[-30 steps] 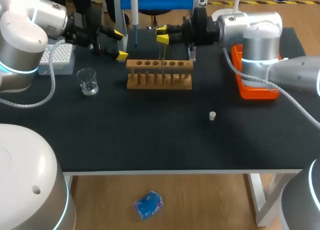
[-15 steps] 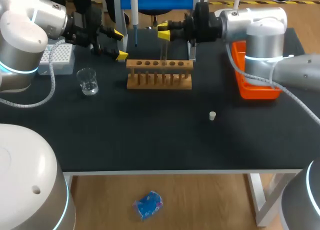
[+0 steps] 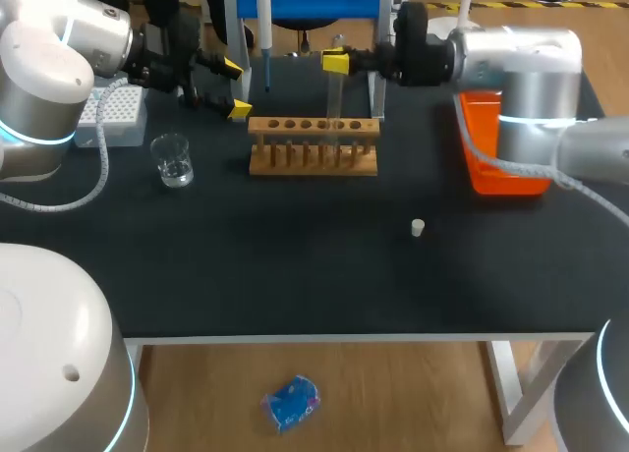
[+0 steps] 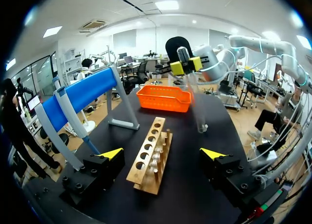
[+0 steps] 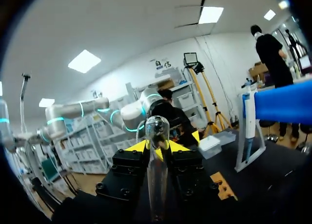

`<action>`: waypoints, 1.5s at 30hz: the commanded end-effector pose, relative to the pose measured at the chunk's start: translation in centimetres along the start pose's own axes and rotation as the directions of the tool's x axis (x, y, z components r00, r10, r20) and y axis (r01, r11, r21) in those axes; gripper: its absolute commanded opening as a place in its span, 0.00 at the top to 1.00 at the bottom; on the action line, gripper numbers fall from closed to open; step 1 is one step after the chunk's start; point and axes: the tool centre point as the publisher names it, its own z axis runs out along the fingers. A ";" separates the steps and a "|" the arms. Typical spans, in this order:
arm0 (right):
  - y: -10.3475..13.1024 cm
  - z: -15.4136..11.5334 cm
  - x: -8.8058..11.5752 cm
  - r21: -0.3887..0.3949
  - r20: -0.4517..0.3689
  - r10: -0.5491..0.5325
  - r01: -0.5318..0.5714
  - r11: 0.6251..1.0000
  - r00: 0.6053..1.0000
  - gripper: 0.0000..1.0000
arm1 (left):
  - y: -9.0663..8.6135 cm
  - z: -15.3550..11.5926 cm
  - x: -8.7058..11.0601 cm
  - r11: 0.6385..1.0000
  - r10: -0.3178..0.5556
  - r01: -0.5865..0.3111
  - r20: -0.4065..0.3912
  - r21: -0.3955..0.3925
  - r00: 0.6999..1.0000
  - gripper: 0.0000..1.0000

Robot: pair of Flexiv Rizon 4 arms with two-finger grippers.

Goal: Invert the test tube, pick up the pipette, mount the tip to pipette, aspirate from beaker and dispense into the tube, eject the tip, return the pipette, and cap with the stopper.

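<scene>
Head camera: high behind, looking down on black table (image 3: pixel 295 275). Wrist cameras face each other across pale wooden tube rack (image 3: pixel 313 145), at head view's 12 o'clock.

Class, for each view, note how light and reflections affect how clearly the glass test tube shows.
Head view: the test tube, in the right claw, is nearly lost against the dark table. Left wrist view: only pale glints outline it. Right wrist view: its rounded end carries bright reflections.
</scene>
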 end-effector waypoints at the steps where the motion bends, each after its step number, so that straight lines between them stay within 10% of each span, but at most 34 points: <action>1: -0.3 -0.3 -0.5 -0.037 -0.046 0.106 -0.107 0.994 0.993 1.00 | 0.0 0.0 -0.1 1.000 0.000 0.000 -0.003 -0.001 1.000 0.00; 7: -0.3 -0.3 -0.5 -0.037 -0.046 0.106 -0.107 0.994 0.993 1.00 | 0.0 0.0 -0.1 1.000 0.000 0.000 -0.003 -0.001 1.000 0.00; 9: -0.3 -0.3 -0.5 -0.037 -0.046 0.106 -0.107 0.994 0.993 1.00 | -0.6 -0.3 0.4 0.992 0.119 -0.121 0.037 0.047 0.992 0.00; 16: 0.0 -0.9 -0.6 -0.097 0.015 0.484 -0.480 0.872 0.875 1.00 | -2.3 -0.5 4.7 0.818 0.530 -0.542 0.116 0.190 0.840 0.00; 19: 0.3 -1.2 -0.3 -0.104 0.021 0.634 -0.629 0.771 0.773 1.00 | -2.2 -0.3 4.8 0.843 0.511 -0.522 0.110 0.130 0.853 0.00; 31: 0.3 -1.2 -0.3 -0.104 0.021 0.634 -0.629 0.771 0.773 1.00 | -2.2 -0.3 4.8 0.843 0.511 -0.522 0.110 0.130 0.853 0.00; 38: 1.1 -1.4 -1.0 -0.096 0.014 0.792 -0.788 0.608 0.610 1.00 | -2.4 -0.9 8.1 0.423 0.820 -0.906 0.426 -0.002 0.382 0.00; 43: 1.2 -1.3 -0.7 0.007 0.082 0.856 -0.859 0.512 0.511 1.00 | -2.7 -0.7 9.5 0.328 0.814 -0.936 0.542 -0.129 0.210 0.00; 45: 1.2 -1.3 -0.7 0.007 0.082 0.856 -0.859 0.512 0.511 1.00 | -2.7 -0.7 9.5 0.328 0.814 -0.936 0.542 -0.129 0.210 0.00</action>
